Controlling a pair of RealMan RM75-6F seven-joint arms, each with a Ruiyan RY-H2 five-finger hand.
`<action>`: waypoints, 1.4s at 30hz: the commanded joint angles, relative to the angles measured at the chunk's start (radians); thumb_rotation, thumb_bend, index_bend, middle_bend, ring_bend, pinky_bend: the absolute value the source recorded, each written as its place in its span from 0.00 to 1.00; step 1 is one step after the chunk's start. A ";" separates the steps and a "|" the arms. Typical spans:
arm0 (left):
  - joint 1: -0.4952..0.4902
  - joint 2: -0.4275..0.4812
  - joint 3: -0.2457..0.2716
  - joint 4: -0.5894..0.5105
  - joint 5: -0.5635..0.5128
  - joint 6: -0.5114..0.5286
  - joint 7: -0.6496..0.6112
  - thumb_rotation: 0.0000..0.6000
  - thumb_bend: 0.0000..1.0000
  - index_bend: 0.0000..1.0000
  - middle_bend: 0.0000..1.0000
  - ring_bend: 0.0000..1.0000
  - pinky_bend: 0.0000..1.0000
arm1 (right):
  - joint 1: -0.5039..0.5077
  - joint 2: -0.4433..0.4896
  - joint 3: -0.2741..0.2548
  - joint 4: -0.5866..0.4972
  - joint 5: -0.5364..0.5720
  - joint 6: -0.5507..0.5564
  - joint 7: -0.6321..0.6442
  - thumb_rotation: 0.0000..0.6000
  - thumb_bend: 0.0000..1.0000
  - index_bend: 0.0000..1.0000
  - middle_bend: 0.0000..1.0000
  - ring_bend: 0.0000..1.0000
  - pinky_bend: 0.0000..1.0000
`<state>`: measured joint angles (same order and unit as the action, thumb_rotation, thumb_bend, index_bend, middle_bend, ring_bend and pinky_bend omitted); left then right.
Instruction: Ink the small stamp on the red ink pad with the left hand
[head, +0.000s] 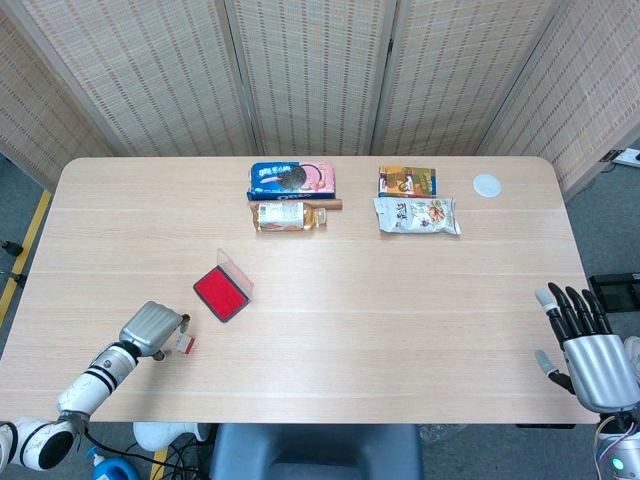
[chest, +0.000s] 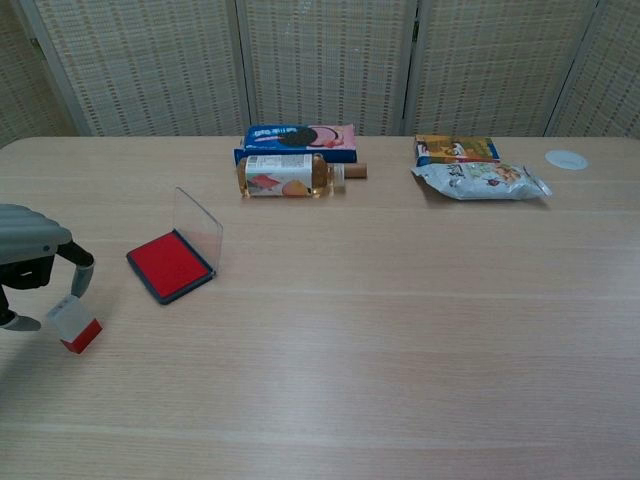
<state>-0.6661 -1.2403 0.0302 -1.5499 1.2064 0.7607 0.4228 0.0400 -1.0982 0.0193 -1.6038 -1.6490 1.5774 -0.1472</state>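
Note:
The small stamp (head: 185, 342) (chest: 72, 325), clear-topped with a red base, stands on the table near the front left edge. My left hand (head: 153, 328) (chest: 30, 255) is right at it, with a curled finger over its top and the thumb low beside it. The fingers bracket the stamp without a visible firm grip. The red ink pad (head: 219, 294) (chest: 168, 265) lies open, lid raised, a short way beyond and to the right of the stamp. My right hand (head: 588, 345) hovers at the table's front right corner with its fingers spread, holding nothing.
At the back of the table lie a blue cookie box (head: 291, 178), a bottle on its side (head: 289, 215), a snack box (head: 406, 180), a snack bag (head: 417, 214) and a small white disc (head: 486, 184). Folding screens stand behind the table.

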 joint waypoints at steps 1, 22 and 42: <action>-0.005 -0.004 0.000 0.007 -0.004 -0.006 -0.005 1.00 0.27 0.46 1.00 0.91 0.77 | -0.002 0.000 0.001 0.001 -0.001 0.003 0.002 1.00 0.29 0.00 0.00 0.00 0.00; -0.018 -0.016 0.020 -0.028 -0.034 0.008 0.033 1.00 0.27 0.41 1.00 0.91 0.78 | -0.003 -0.001 0.003 0.004 -0.002 0.006 0.000 1.00 0.29 0.00 0.00 0.00 0.00; -0.027 -0.024 0.023 -0.019 -0.020 0.007 -0.008 1.00 0.27 0.59 1.00 0.91 0.78 | -0.006 -0.004 0.005 0.006 -0.008 0.014 -0.003 1.00 0.29 0.00 0.00 0.00 0.00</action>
<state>-0.6934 -1.2717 0.0530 -1.5572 1.1885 0.7658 0.4153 0.0335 -1.1017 0.0238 -1.5979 -1.6570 1.5919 -0.1499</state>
